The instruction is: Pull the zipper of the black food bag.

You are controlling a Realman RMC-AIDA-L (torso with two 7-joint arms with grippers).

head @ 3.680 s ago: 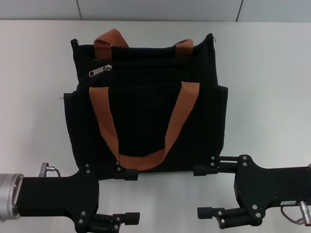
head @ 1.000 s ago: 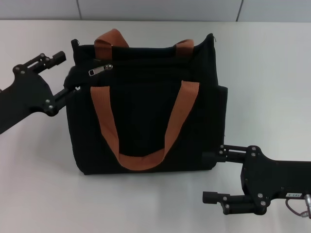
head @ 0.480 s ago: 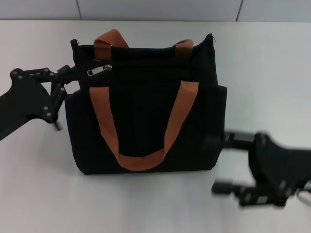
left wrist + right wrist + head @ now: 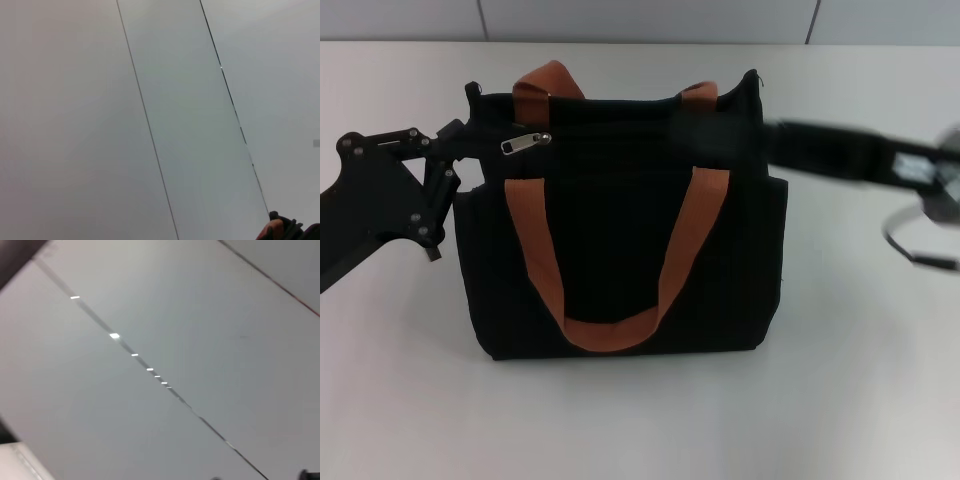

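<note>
The black food bag (image 4: 620, 230) stands upright on the white table, with one orange-brown handle (image 4: 610, 330) hanging down its front. The zipper (image 4: 525, 142), a small silver pull tab, lies near the bag's top left, on the black zip line. My left gripper (image 4: 460, 150) is at the bag's top left corner, its fingers closed on the fabric edge just left of the pull tab. My right gripper (image 4: 770, 140) is a motion blur at the bag's top right corner. A bit of orange and black of the bag (image 4: 280, 231) shows in the left wrist view.
The white table (image 4: 640, 420) runs around the bag on all sides. A grey panelled wall (image 4: 650, 20) stands behind it. A cable loop (image 4: 905, 240) hangs from my right arm over the table's right side. The right wrist view shows mostly grey panels.
My left gripper rose from the front edge to the bag's top left corner and closed there. My right arm swung up from the bag's lower right to its top right corner.
</note>
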